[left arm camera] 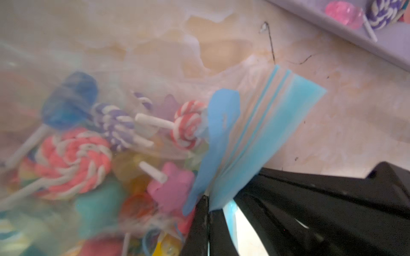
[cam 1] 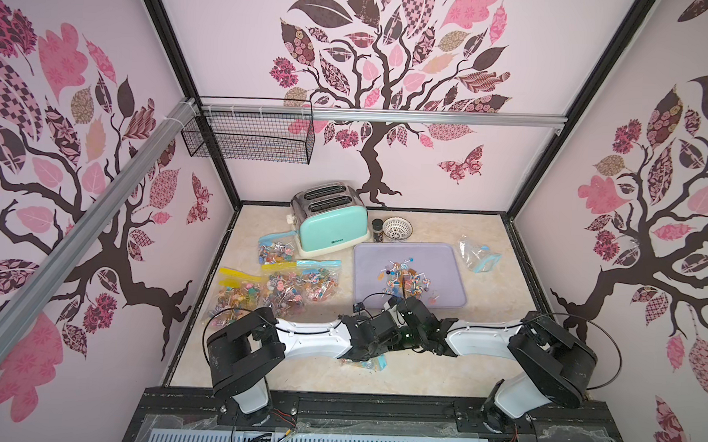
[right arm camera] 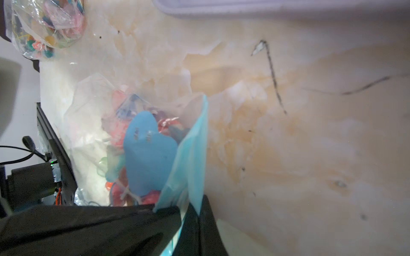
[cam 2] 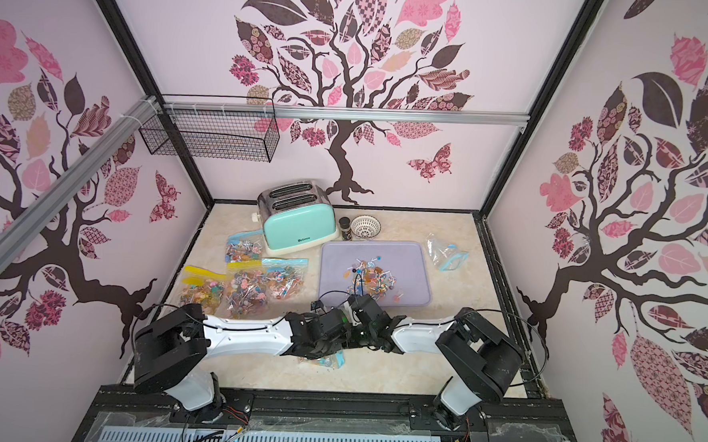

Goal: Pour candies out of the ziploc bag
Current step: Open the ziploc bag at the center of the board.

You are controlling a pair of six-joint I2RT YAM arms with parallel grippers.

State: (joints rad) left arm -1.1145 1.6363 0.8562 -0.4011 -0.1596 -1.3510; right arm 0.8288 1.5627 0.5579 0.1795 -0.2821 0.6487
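At six o'clock on marbled desk (cam 1: 294,372), both jaws are pinching full clear blue-zipped ziploc bag (left arm camera: 255,137); multicoloured lollipop candies (cam 1: 403,280) are lying on lavender tray (cam 1: 446,260).

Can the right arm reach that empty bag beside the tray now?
Probably not yet. The right gripper is shut on the candy bag's zip strip, as is the left gripper, so it must let go first. Otherwise the way looks free: the empty bag lies on bare table beside the tray.
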